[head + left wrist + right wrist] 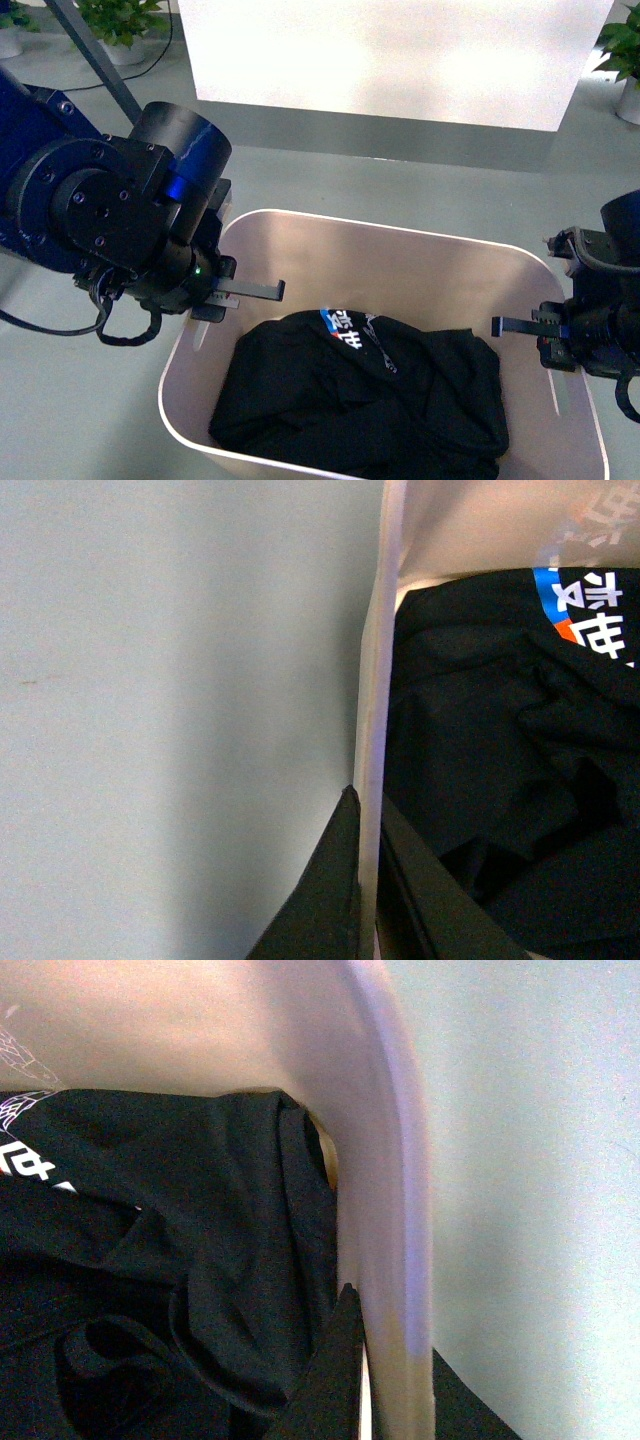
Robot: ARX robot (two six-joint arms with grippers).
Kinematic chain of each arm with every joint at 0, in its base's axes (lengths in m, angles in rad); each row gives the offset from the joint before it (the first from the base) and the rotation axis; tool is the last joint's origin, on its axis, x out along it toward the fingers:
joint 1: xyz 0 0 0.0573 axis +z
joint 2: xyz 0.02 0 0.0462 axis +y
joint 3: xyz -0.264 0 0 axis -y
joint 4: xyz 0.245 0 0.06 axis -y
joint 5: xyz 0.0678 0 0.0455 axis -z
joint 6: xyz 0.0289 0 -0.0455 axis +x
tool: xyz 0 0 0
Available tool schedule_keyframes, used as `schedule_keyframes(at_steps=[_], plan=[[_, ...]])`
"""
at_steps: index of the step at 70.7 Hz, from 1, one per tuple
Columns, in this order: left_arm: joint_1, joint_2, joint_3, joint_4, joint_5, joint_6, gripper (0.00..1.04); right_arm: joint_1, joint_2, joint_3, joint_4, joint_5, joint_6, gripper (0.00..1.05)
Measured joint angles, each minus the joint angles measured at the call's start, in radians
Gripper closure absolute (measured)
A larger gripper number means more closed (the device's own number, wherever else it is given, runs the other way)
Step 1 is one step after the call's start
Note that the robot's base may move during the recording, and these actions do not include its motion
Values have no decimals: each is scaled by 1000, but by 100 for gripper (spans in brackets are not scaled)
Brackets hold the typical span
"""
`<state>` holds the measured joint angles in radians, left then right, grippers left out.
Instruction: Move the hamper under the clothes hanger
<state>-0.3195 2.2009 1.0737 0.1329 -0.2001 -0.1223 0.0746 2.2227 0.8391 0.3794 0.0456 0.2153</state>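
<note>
Closest to the camera, the beige hamper (380, 270) sits on a plain grey-green floor (400, 185), with a crumpled black garment (370, 400) filling its bottom. The left gripper (235, 292) is on one short side and the right gripper (520, 325) on the opposite one. Further back, one slanted dark grey leg of the clothes hanger (95, 60) crosses the far left corner behind the left arm, so the hamper is nearer than it and well apart. Behind that there's a big bright white panel (390, 60), plus potted plants (120, 20) in both far corners.

The wrist views give what the front one can't: each claw has one dark finger outside the tub wall and one inside, clamped on the rim. The left wrist cam also gets the garment's white, blue and orange print (590, 610) up close. Only the front view shows the room.
</note>
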Motion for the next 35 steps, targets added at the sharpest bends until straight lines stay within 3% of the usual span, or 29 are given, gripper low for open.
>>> schedule_keyframes(at_steps=[35], plan=[[-16,12,-110,89,10,-18,101,-21,65,-29,95,-22,5,102]])
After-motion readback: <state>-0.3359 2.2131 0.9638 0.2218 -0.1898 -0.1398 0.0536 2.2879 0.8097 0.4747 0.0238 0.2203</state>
